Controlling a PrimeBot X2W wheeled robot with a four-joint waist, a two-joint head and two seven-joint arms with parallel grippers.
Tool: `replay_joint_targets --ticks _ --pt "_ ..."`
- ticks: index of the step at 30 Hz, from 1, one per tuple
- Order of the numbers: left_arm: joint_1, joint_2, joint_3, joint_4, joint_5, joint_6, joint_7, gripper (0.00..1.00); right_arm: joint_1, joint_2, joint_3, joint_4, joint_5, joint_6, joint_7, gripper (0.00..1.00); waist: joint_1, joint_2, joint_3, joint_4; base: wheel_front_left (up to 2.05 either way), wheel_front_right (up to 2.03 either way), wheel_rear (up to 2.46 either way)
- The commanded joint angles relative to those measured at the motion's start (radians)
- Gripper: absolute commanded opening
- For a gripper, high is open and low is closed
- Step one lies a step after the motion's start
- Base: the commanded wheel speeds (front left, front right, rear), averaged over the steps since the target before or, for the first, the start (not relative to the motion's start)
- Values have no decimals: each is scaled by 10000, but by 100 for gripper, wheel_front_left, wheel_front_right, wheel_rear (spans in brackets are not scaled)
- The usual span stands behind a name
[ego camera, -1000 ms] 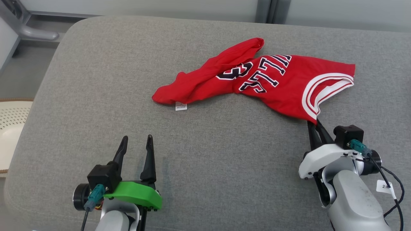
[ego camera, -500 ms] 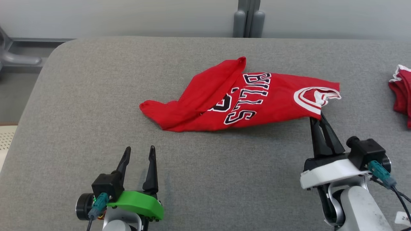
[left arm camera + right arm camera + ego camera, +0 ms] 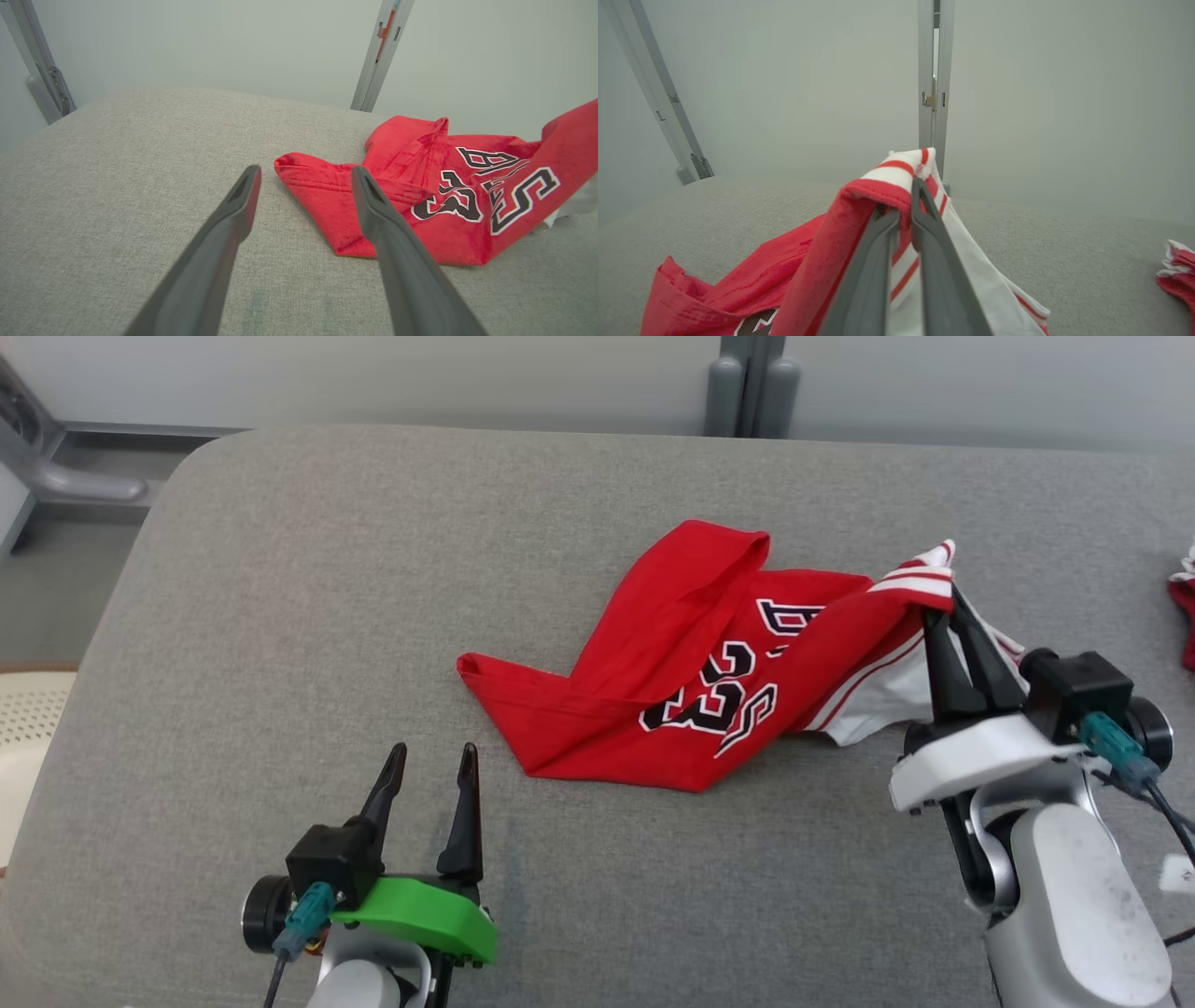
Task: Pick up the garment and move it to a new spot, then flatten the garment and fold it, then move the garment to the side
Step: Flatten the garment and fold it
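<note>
A: Why is the right hand [image 3: 941, 609] clamping the striped edge of the red garment [image 3: 672, 653]?
B: It's raising that corner off the grey cushion [image 3: 280, 616], probably to spread the garment out; the rest is lying crumpled mid-cushion. The left hand [image 3: 433, 751] is hovering, fingers spread wide, holding nothing

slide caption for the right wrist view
Right gripper shut on the striped trim of a red jersey, holding that edge off the grey cushion; another red garment lies at far right.

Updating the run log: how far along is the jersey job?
Done: right gripper shut on the jersey at its striped edge, raised off the cushion. In hand: spreading it flat; the rest lies crumpled. Left: fold, set aside; left gripper open, empty.
</note>
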Motion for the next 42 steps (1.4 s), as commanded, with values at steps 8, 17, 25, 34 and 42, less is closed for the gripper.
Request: replay_joint_targets --ticks 8,17,25,34,42 --pt "-602 16 -379 -92 -279 106 -5 100 -2879 -329 -1119 4493 -1096 -11 -289 0 0 0 1075 1120 0 0 0" --pt "-657 16 -316 -73 -219 205 -4 100 -4156 -200 -1050 6938 -1342 -17 -1227 100 0 0 1044 706 0 0 0" --pt "-425 16 -114 -127 56 133 -4 100 -3061 -79 -733 5301 -837 -17 -1442 100 0 0 727 -245 0 0 0" --pt "-358 18 -64 -172 144 102 -4 100 -735 -26 -821 3412 5 -15 -1443 100 0 0 692 -646 0 0 0" --pt "-546 17 -61 -76 174 60 -4 100 -1106 -31 -1369 4424 -212 -16 -1393 100 0 0 911 -390 0 0 0"
